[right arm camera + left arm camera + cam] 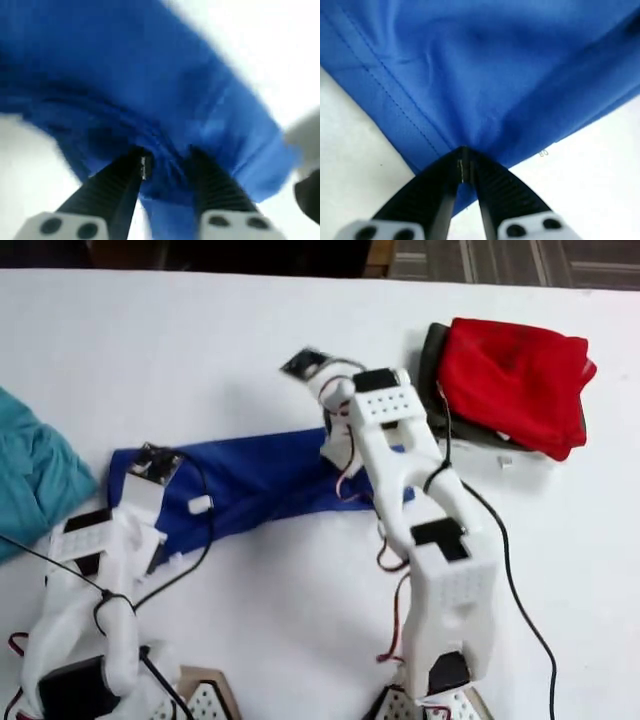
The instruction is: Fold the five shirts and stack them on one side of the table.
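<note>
no bins on table (200, 330); only stack sits far right: red shirt (515, 380), roughly folded, on top of dark shirt (432, 360). teal shirt (35, 475) lies loose at left edge. blue shirt (250, 485) lies as long band mid-table, btwn my two arms. left gripper (463, 167) is down at its left end, arm bent low, tips pressed together on hem. right gripper (170, 167) is at its right end, arm stretched fwd, jaws apart w/ blue cloth bunched btwn them
</note>
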Tool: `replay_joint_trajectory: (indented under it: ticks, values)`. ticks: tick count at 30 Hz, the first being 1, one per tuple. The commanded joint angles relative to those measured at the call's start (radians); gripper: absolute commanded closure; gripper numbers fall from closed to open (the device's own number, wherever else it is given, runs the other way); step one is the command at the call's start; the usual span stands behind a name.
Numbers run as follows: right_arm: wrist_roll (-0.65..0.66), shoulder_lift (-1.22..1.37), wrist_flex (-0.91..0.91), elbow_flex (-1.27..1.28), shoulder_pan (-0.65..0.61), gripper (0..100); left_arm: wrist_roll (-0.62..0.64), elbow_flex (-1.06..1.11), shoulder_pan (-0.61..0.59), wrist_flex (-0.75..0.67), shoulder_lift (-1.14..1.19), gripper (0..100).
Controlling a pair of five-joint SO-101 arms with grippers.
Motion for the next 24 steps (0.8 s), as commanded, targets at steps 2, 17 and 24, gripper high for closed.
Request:
replay_joint_trajectory:
  ticks: [2, 17, 24]
  values:
    - [-0.152, 0.045, 0.041, -0.216, 0.030, 79.7, 0.008, 0.004, 0.006, -0.006, -0.015, 97]
    - [-0.212, 0.041, 0.394, -0.410, 0.039, 97.4, 0.006, 0.005, 0.006, -0.006, -0.015, 97]
    - [-0.132, -0.044, 0.392, -0.141, 0.025, 98.0, 0.005, 0.005, 0.006, -0.006, -0.015, 97]
